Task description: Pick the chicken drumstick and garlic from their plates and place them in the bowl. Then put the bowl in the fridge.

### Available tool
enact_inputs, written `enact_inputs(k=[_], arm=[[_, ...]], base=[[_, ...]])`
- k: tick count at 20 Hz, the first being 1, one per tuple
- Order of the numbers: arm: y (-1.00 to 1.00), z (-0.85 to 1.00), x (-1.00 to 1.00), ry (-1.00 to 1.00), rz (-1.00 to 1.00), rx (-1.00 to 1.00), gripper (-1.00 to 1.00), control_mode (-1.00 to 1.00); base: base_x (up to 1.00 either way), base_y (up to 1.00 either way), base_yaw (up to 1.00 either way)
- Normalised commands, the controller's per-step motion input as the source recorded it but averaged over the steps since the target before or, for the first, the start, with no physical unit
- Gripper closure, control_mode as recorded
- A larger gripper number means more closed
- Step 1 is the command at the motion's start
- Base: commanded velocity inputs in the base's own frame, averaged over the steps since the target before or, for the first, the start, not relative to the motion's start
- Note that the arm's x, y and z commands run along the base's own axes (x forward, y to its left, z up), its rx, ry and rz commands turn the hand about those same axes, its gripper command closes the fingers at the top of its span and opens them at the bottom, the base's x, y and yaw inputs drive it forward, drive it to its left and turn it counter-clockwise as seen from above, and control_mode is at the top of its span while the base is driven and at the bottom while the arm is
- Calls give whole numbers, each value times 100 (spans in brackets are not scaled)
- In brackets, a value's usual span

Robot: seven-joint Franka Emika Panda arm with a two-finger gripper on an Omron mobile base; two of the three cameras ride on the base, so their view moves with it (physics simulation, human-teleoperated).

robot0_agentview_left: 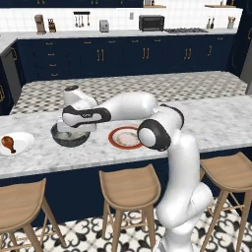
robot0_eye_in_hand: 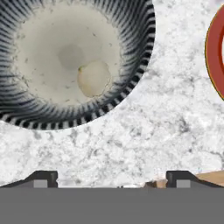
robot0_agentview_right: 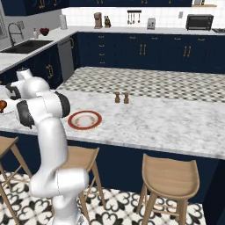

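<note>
The dark speckled bowl sits on the marble island, and the pale garlic lies inside the bowl, off its centre. My gripper hovers just above the bowl. In the hand view my gripper is open, its fingertips far apart over bare marble with nothing between them. The reddish-brown chicken drumstick rests on the white plate to the left of the bowl. The red-rimmed plate to the right holds nothing. A grey strip at the far right edge may be the fridge.
Two small shakers stand further back on the island beyond the red-rimmed plate. Wooden stools line the island's near side. Across a tiled aisle runs a back counter with a toaster oven.
</note>
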Motion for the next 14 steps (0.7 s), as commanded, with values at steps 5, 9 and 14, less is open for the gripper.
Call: enact_inputs(k=[5,9,14], arm=[[-99,40,-63,3,-9,12,-100,-100],[-100,3,-49,3,-7,5,-100,-100],[-100,35,-32,3,-6,2,-100,-100]], base=[[0,0,0],[0,0,0],[0,0,0]])
